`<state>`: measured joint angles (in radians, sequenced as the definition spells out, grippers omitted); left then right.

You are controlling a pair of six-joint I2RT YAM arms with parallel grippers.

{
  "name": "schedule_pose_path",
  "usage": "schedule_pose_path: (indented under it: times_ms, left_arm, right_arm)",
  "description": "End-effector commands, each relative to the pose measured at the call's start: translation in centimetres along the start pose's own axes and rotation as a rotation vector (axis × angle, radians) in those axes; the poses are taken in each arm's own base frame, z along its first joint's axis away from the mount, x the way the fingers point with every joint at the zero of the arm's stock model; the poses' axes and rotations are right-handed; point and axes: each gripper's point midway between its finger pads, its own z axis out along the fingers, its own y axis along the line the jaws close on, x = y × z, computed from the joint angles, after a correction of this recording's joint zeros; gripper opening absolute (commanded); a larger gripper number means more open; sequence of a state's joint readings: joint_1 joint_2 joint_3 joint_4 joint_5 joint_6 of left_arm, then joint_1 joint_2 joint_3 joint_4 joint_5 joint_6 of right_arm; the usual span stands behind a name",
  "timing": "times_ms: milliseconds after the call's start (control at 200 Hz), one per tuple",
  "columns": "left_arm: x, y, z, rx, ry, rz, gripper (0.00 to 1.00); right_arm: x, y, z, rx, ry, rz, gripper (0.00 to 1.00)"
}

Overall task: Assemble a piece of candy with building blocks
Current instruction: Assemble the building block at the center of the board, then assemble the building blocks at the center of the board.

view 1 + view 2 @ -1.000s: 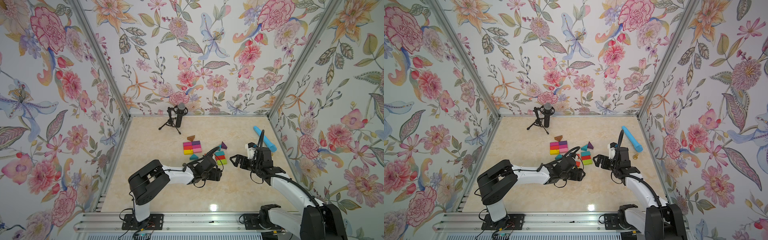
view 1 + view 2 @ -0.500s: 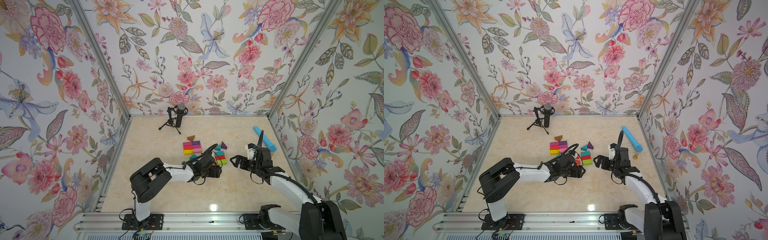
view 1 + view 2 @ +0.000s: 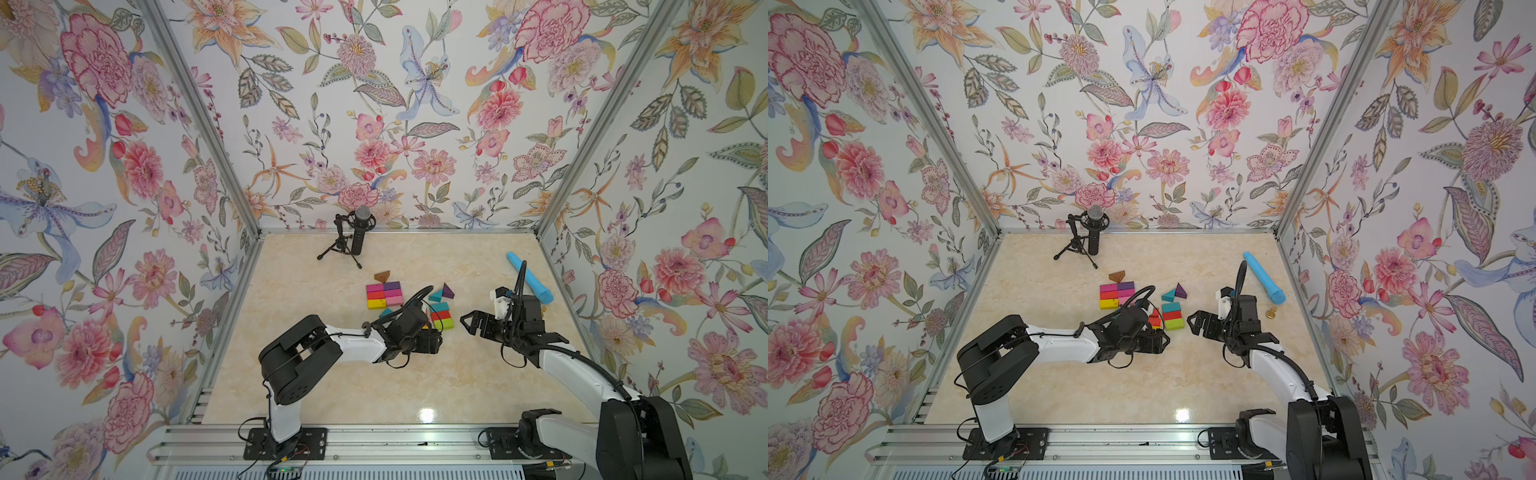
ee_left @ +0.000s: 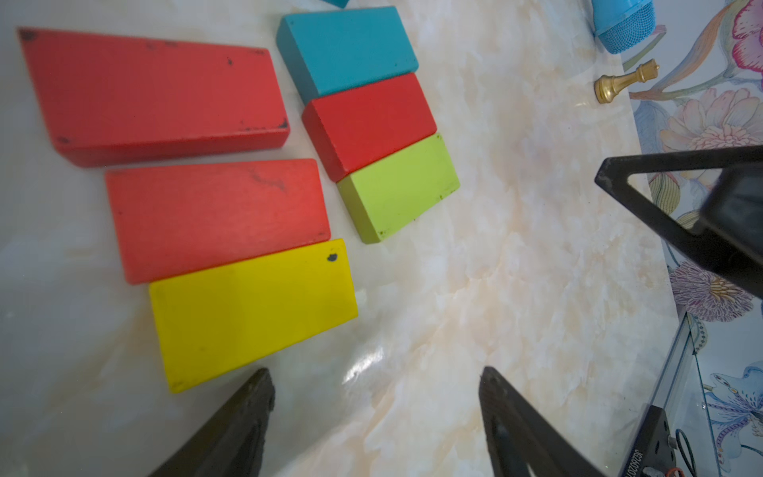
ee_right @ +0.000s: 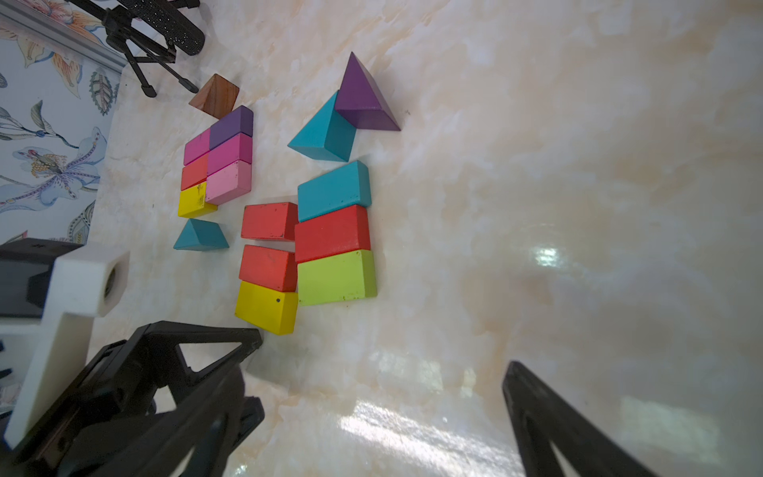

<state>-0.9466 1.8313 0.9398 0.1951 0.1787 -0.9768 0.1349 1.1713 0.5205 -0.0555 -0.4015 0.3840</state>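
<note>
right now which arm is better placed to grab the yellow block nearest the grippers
Probably left: the left gripper, open, sits right beside the yellow block; the right gripper is farther off, beyond the green block.

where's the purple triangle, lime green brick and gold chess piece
purple triangle (image 5: 360,93), right wrist view, its broad face
lime green brick (image 5: 336,278), right wrist view, top face
gold chess piece (image 4: 624,81), left wrist view, its stem

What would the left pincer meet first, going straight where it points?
Probably the yellow block: its corner lies just ahead of the open left pincer; the green block sits beyond. Depth unclear.
</note>
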Motion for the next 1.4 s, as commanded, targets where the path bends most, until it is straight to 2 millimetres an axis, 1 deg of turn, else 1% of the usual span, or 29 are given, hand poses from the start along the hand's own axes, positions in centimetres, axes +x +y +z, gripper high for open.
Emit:
schedule_pose_path:
  times_ms: [0, 140, 245, 305, 435, 545, 706, 821, 906, 1011, 1121, 1256, 1396]
  left_arm:
    - [-2.2, -0.5, -2.4, 0.026, -0.09, -0.042, 0.8]
    - [-3.9, -0.8, -3.6, 0.064, -0.195, -0.09, 0.8]
    - [-5.5, -0.9, -4.1, 0.093, -0.292, -0.161, 0.81]
    - [-6.2, -1.0, -4.4, 0.099, -0.342, -0.197, 0.81]
    - [-7.2, 0.1, -5.0, 0.059, -0.426, -0.262, 0.82]
    - [-8.0, 0.9, -5.2, 0.046, -0.487, -0.324, 0.82]
    - [-9.3, 0.3, -4.8, 0.059, -0.536, -0.36, 0.81]
    - [-9.6, 0.2, -4.4, 0.057, -0.544, -0.375, 0.81]
    - [-9.8, -0.2, -4.7, 0.052, -0.548, -0.361, 0.81]
    - [-10.3, -0.4, -5.6, 0.049, -0.562, -0.349, 0.81]
    - [-10.3, -0.4, -6.3, 0.048, -0.568, -0.341, 0.81]
    - [-10.1, -0.2, -7.0, 0.047, -0.573, -0.341, 0.81]
    - [-10.2, -0.3, -7.5, 0.05, -0.57, -0.325, 0.81]
  right_arm:
    - [-1.0, 0.7, 0.6, -0.059, -0.056, 0.003, 1.0]
    - [-2.8, 1.5, 1.8, -0.142, -0.134, 0.033, 1.0]
    - [-3.6, 1.5, 2.7, -0.167, -0.18, 0.062, 1.0]
    - [-3.7, 1.3, 3.3, -0.166, -0.186, 0.071, 1.0]
    - [-3.9, 0.9, 4.4, -0.161, -0.19, 0.077, 1.0]
    - [-4.1, 1.0, 5.0, -0.184, -0.197, 0.084, 1.0]
    - [-4.3, 1.5, 6.1, -0.223, -0.188, 0.085, 1.0]
    - [-4.3, 1.8, 6.8, -0.252, -0.181, 0.088, 1.0]
    - [-4.2, 2.3, 7.3, -0.276, -0.167, 0.086, 1.0]
    - [-3.8, 2.8, 8.3, -0.287, -0.146, 0.076, 1.0]
    - [-3.4, 3.2, 9.5, -0.29, -0.127, 0.082, 1.0]
    - [-3.3, 3.6, 10.4, -0.271, -0.128, 0.079, 1.0]
    - [-3.1, 3.7, 11.1, -0.234, -0.136, 0.079, 1.0]
